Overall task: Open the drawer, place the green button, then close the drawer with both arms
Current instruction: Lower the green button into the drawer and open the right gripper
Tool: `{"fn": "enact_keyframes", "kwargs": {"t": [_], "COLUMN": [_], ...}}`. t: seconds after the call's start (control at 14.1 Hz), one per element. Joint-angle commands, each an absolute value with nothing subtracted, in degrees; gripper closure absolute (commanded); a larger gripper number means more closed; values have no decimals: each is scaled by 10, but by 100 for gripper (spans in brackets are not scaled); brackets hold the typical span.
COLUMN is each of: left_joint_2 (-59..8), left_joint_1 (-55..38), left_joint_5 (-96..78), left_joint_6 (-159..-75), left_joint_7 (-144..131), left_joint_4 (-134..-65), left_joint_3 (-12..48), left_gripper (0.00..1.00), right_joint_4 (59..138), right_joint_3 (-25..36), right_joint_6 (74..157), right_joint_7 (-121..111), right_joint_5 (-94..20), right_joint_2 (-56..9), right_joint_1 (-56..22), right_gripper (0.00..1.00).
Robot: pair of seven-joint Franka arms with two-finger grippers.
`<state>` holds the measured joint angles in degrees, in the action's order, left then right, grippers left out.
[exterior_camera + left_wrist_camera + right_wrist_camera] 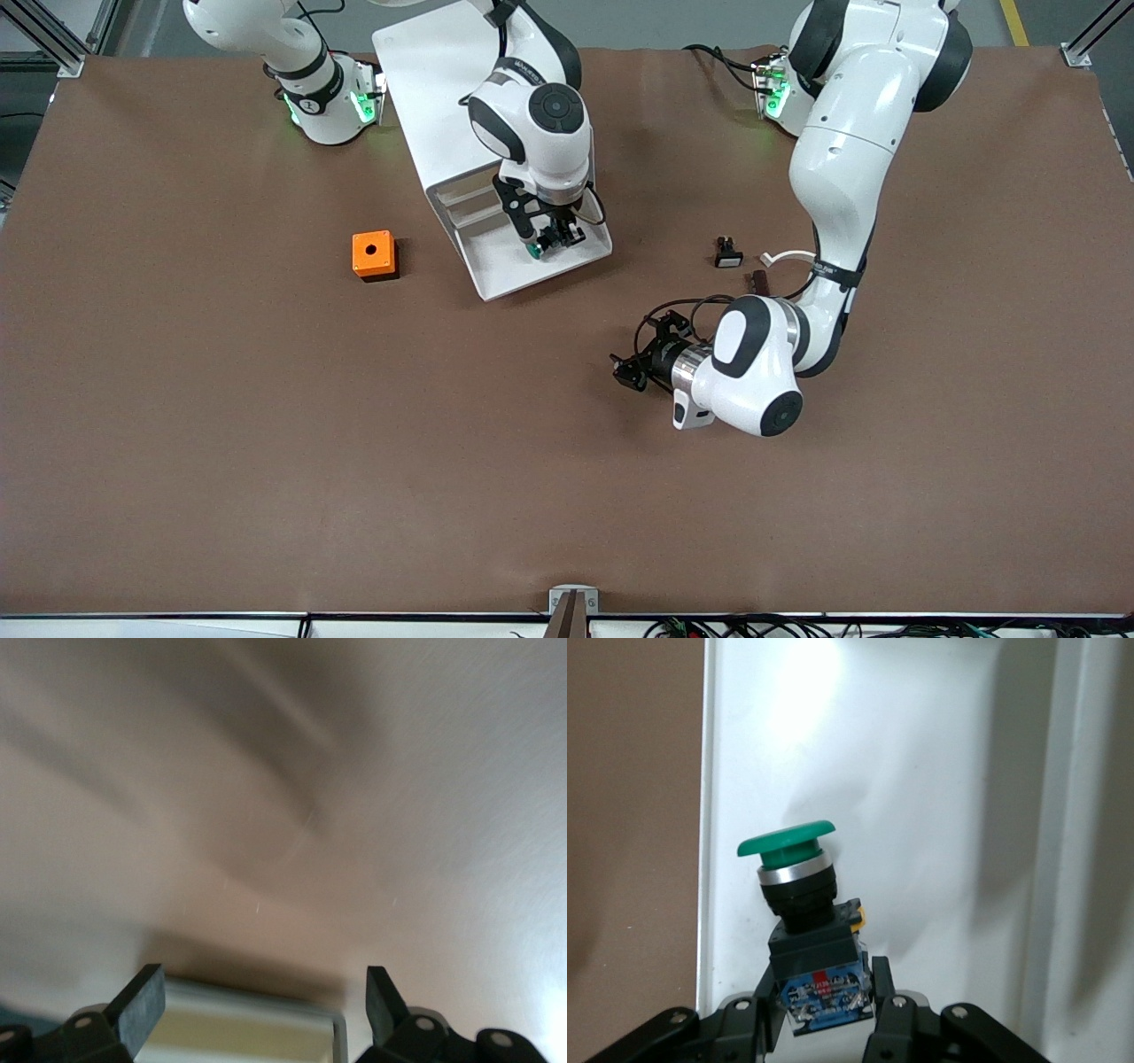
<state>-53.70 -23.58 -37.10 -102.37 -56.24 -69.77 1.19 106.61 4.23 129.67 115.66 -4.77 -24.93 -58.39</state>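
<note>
The right gripper [556, 237] is clamped on the button [538, 251] by its black body, with the green cap sticking out past the fingertips, and it hangs over the open drawer [567, 266], well inside the pulled-out white tray. In the right wrist view the button [799, 921] shows against the tray's bare white floor [921, 797], with the tray's edge and the brown table just beside it; whether the button already touches the floor I cannot tell. The left gripper [631, 370] is moving with its jaws spread wide and nothing between them, low over bare table, nearer to the front camera than the drawer and toward the left arm's end of the table. Judging from this, the opening is done and the placing is under way: what seems left is to let go of the button inside the drawer, lift clear, and push the drawer shut into the cabinet [434, 80]. The left gripper looks placed to help with that push, though this is only a guess. An orange cube [374, 255] with a hole sits beside the drawer toward the right arm's end of the table, and a small black part [727, 252] with a white face lies toward the left arm's end. As for writing, the button's base carries a blue and red label [824, 988], but its print is too small to read.
</note>
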Motion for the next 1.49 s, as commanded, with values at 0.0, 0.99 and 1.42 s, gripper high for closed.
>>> {"fn": "enact_keyframes", "kwargs": {"t": [0.0, 0.99, 1.42], "left_joint_2": [-523, -474, -463], "left_joint_1": [-248, -315, -365], "left_joint_5": [-323, -154, -87], "left_joint_6": [-1085, -1170, -1169], "left_joint_7": [-527, -507, -542], "left_joint_4": [-703, -707, -710], "left_joint_3": [5, -29, -26], "left_gripper": [0, 0, 0], "right_joint_4": [1051, 1052, 1050], "right_joint_3": [47, 47, 47], "right_joint_6": [1303, 1296, 1296], "right_joint_7": [1168, 1223, 1223], "right_joint_5": [-59, -60, -58], "right_joint_2": [-267, -268, -273], "right_joint_1": [-592, -610, -614], "right_gripper": [100, 100, 0]}}
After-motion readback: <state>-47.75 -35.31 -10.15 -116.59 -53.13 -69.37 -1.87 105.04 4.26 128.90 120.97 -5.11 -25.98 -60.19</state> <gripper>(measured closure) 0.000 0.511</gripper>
